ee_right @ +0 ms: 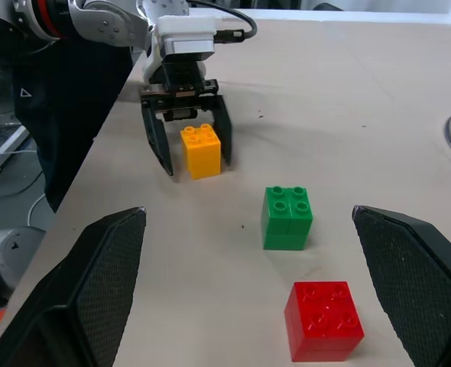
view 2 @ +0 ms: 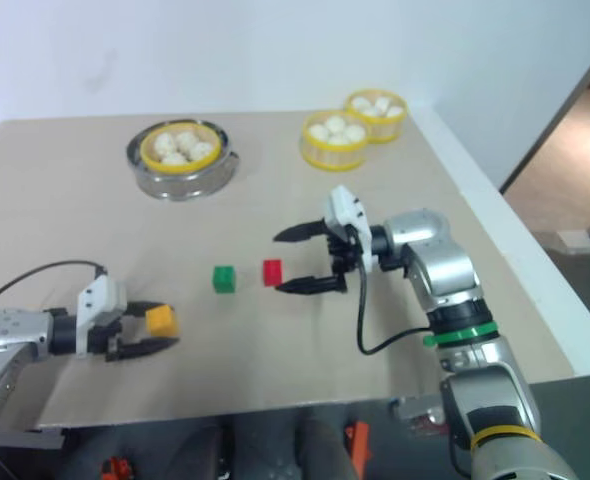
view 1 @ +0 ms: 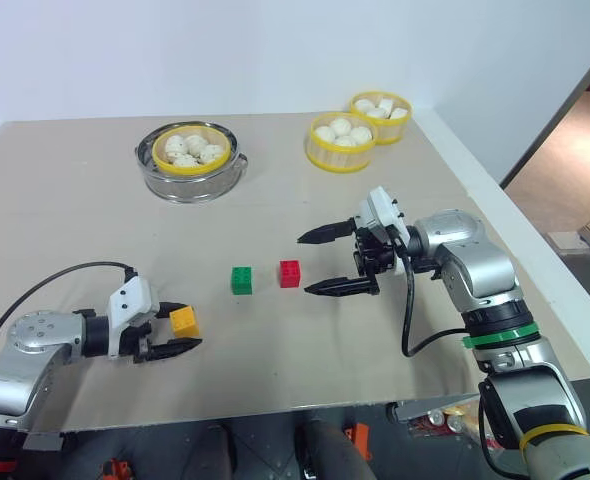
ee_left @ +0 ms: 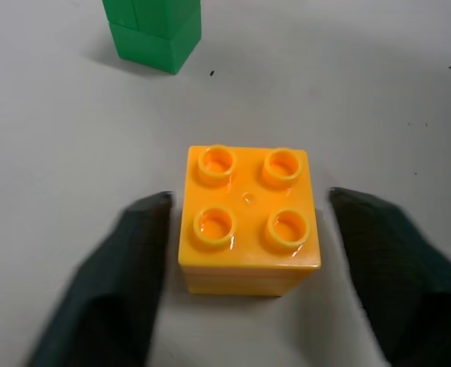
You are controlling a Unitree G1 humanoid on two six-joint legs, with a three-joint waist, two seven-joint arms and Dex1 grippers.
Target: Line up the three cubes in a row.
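On the tabletop (view 1: 75, 170) from the head cams: green cube (view 1: 241, 280) and red cube (view 1: 290, 273) sit side by side mid-table with a small gap, red to the right. Yellow cube (view 1: 184, 320) is well apart, lower left, between the fingers of my left gripper (view 1: 175, 328). Right gripper (view 1: 320, 262) hovers just right of red, jaws spread wide, holding nothing. Three bun baskets at the back: one in a steel pot (view 1: 190, 172), two (view 1: 341, 141) touching each other at the far right.

Left wrist: yellow cube (ee_left: 248, 219) studs up, flat on the tabletop, a finger (ee_left: 126, 267) on each side. I see a thin gap on both sides, so I read it as bracketing, not clamped on the cube. Green cube (ee_left: 153, 30) just beyond it.

Right wrist: own jaws fully released, red cube (ee_right: 322, 319) nearest, green (ee_right: 288, 217) next, yellow (ee_right: 200, 151) farthest, sitting inside the left gripper (ee_right: 195, 157). The three run roughly along a diagonal, yellow spaced farther out.
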